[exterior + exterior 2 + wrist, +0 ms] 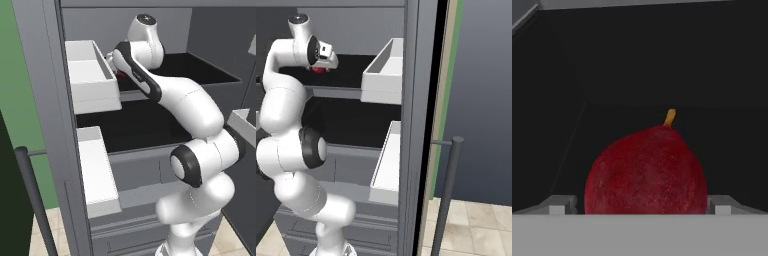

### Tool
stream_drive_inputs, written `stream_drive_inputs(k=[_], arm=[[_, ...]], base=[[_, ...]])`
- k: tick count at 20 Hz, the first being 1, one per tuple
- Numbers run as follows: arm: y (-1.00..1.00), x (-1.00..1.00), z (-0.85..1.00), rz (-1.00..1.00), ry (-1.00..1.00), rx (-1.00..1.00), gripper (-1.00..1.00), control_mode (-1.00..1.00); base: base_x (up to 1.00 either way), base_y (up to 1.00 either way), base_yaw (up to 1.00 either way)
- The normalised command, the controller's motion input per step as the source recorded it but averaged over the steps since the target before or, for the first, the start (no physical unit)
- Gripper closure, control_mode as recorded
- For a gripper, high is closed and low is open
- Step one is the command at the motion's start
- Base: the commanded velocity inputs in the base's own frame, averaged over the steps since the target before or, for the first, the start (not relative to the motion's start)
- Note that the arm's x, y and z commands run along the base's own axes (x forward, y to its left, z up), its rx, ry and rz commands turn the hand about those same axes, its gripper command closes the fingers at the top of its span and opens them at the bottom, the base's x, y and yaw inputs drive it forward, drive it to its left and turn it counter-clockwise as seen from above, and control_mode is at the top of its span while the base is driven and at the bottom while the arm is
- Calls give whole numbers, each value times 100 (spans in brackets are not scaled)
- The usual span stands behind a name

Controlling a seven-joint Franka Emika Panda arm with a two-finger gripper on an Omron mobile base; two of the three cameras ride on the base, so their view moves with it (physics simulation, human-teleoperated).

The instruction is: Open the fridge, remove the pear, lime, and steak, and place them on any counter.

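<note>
pear [646,172] base cut off below, mostly hidden behind hand [321,64]

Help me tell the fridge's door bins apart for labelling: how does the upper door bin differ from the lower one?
The upper door bin sits level with the top dark shelf, where the pear lies; the lower door bin hangs beside the shelf below. In the left base view the upper bin shows deep walls and an open cavity, while the lower bin looks longer and shallower. Both are plain white trays on the open fridge door.
</note>
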Motion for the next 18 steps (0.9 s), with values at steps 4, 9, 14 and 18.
stream_drive_inputs(k=[4, 9, 14, 18], arm=[[2, 6, -21, -2, 11, 0, -100, -100], [1, 4, -31, -2, 3, 0, 100, -100], [0, 4, -27, 0, 0, 0, 100, -100], [0, 2, -22, -2, 0, 0, 100, -100]], base=[[0, 0, 0], [0, 0, 0], [0, 0, 0], [0, 0, 0]])
